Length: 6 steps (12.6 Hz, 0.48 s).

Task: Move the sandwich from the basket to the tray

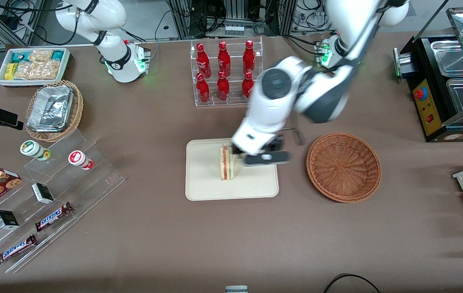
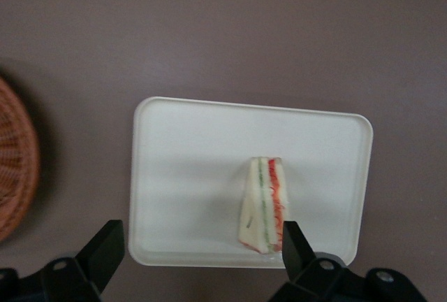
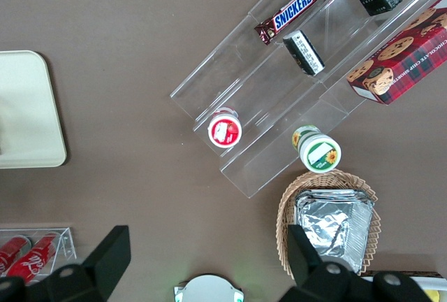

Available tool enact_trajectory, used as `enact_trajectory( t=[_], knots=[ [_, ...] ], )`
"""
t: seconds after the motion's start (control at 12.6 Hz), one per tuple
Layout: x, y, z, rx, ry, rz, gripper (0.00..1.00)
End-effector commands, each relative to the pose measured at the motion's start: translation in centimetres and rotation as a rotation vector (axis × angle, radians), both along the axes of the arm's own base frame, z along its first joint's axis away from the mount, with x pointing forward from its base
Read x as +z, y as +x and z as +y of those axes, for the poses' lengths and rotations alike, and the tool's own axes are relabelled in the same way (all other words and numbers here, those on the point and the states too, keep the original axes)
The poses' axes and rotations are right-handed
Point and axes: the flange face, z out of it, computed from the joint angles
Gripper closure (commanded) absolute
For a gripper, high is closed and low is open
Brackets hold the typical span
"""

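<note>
The sandwich [image 1: 227, 162], a white wedge with red and green layers, stands on edge on the cream tray [image 1: 207, 179]. My left gripper [image 1: 262, 154] hovers above the tray's edge on the basket's side, beside the sandwich, open and empty. In the left wrist view the sandwich [image 2: 264, 204] rests on the tray [image 2: 188, 162], close to one fingertip [image 2: 292, 238], and the gripper [image 2: 201, 235] has its fingers wide apart with nothing between them. The reddish-brown wicker basket [image 1: 343, 167] stands empty beside the tray, toward the working arm's end; its rim [image 2: 14, 169] shows in the wrist view.
A clear rack of red bottles [image 1: 225, 71] stands farther from the camera than the tray. A clear stepped stand with snack bars and cups [image 1: 44, 203], a tan basket with a foil container [image 1: 54, 110] and a white snack bin [image 1: 34, 65] lie toward the parked arm's end. A warmer cabinet [image 1: 447, 81] stands at the working arm's end.
</note>
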Motion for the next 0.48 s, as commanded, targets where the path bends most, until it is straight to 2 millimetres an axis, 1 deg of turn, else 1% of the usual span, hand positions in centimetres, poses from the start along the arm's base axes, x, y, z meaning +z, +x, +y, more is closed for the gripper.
enact_trajectory(
  t=[0.0, 0.08, 0.16, 0.32, 0.4],
  knots=[
    [5.1, -0.3, 7.3, 0.061, 0.015, -0.005, 0.0],
    [6.3, 0.0, 10.1, 0.084, 0.015, -0.021, 0.0],
    [7.0, 0.0, 12.2, 0.069, 0.026, -0.02, 0.0],
    [7.5, -0.7, 17.7, 0.021, 0.059, -0.008, 0.0],
    [8.2, -1.1, 19.7, -0.003, 0.066, -0.012, 0.0]
  ],
)
